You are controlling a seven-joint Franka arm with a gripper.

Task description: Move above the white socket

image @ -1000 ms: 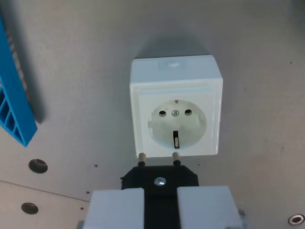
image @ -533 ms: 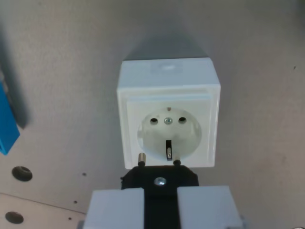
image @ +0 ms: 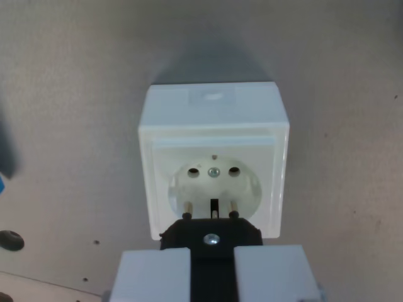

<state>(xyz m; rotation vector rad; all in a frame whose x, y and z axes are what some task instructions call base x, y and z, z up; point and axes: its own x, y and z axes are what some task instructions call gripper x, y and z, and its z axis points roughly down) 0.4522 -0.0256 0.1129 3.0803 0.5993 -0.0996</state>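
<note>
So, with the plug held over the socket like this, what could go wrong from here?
1. The plug's two pins sit lower in the wrist view than the two holes of the white socket, so pressing now could hit the socket face.
2. The plug could slip or tilt in the grip, but its pins and front are in plain view, so that could be noticed.

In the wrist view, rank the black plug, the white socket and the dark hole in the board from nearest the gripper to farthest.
1. black plug, held between the gripper jaws.
2. white socket, just ahead of the plug's pins.
3. dark hole, far toward the wrist view's left edge.
</note>
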